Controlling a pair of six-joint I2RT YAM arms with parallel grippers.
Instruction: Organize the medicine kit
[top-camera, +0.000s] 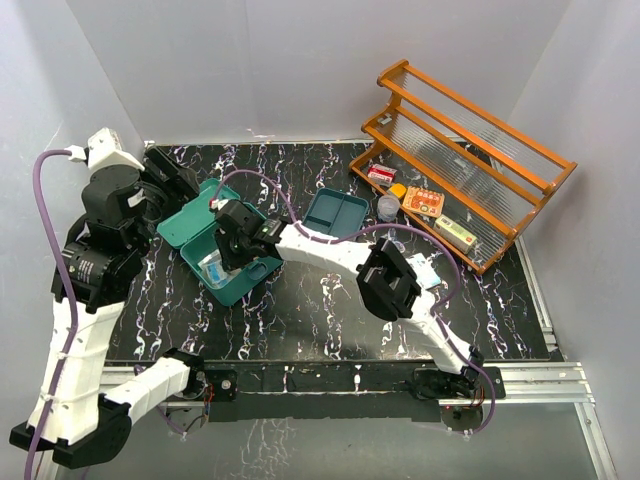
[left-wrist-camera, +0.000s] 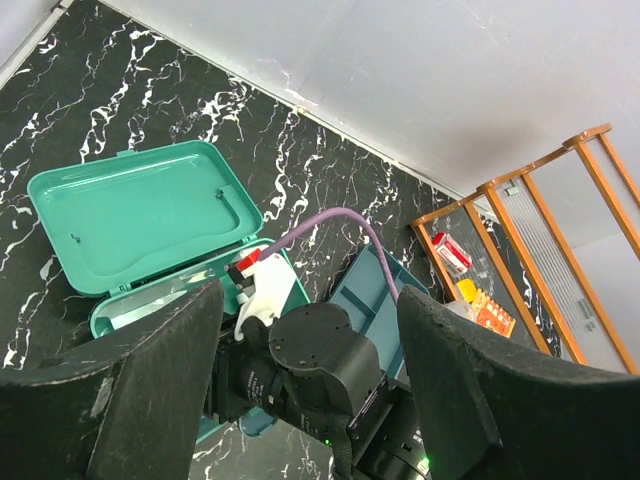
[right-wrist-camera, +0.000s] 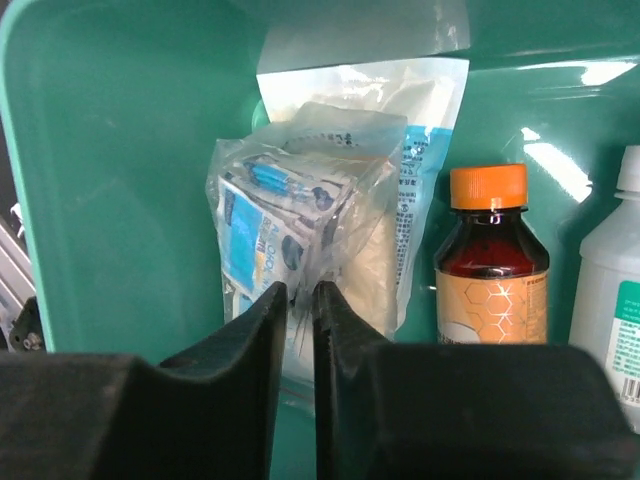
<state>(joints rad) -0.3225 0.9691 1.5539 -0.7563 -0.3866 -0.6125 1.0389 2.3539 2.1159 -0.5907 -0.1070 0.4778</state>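
Right hand (right-wrist-camera: 300, 297), nearly shut, pinches the clear packet (right-wrist-camera: 290, 210); best to seat it deep in the box (right-wrist-camera: 110, 150) ahead before releasing.

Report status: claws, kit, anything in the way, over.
Left claw open, empty. Right claw pinched on clear packet inside open medicine kit. Brown bottle stands close beside packet.
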